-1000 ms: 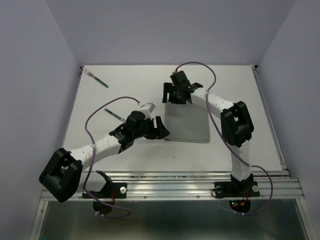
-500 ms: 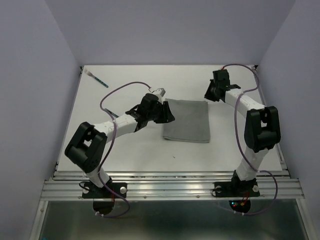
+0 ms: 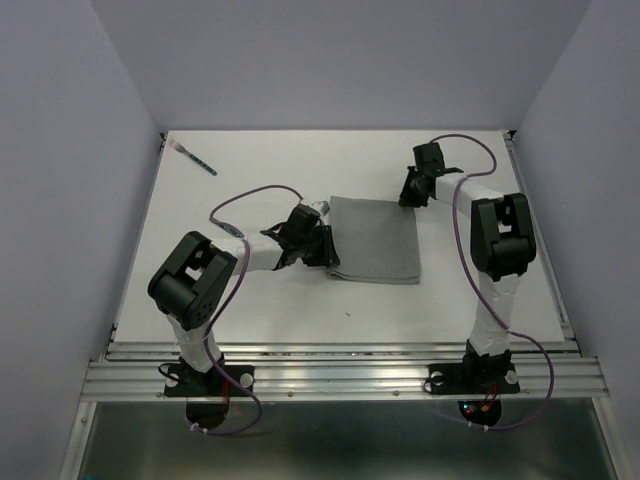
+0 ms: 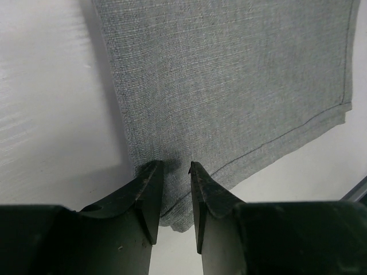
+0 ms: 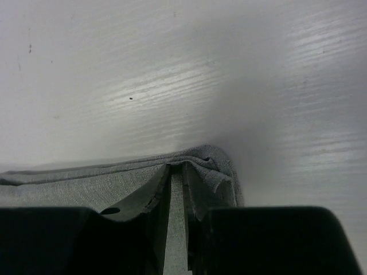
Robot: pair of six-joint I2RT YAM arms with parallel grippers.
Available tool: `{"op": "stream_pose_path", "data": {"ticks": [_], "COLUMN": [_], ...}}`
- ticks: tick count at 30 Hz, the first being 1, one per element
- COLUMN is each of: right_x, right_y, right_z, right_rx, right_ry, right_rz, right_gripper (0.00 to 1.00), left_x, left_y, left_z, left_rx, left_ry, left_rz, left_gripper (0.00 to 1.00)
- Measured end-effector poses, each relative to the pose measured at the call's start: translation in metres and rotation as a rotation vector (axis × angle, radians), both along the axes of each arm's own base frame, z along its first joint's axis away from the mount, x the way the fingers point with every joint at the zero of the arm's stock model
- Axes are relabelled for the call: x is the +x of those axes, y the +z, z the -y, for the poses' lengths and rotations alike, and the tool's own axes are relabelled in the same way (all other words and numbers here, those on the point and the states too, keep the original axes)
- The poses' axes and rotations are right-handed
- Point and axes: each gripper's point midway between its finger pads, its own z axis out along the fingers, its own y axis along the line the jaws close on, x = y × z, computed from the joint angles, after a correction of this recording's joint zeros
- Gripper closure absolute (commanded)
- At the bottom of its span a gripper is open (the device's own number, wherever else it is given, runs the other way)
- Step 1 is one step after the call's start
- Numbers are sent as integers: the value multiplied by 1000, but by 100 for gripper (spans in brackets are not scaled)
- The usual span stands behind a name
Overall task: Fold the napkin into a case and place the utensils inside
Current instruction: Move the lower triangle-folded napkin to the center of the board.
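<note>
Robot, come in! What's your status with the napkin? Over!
Right gripper shut on the napkin at its far corner. Left gripper narrow-jawed at the near corner, grip unclear. One utensil lies far left, apart. Nothing blocking the cloth.

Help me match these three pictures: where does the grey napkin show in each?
Top external: napkin at the table's centre.
Left wrist: napkin fills the upper frame.
Right wrist: napkin low, left of centre.
Shared landmark: the white table around it.
</note>
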Motion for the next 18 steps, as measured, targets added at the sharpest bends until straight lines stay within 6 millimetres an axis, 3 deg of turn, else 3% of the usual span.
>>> {"op": "stream_pose_path", "data": {"ticks": [8, 12, 18], "right_x": [8, -2, -14], "right_y": [-4, -3, 22], "right_z": [2, 5, 15], "right_rx": [-10, -20, -46], "right_ry": [-5, -13, -39], "right_rz": [1, -3, 38], "right_gripper": [80, 80, 80], "left_x": [-2, -3, -6], "left_y": [-7, -7, 5], "left_z": [0, 0, -2], "left_rx": [0, 0, 0], "left_ry": [-13, -20, -27], "left_rz": [-5, -2, 12], "left_gripper": [65, 65, 65]}}
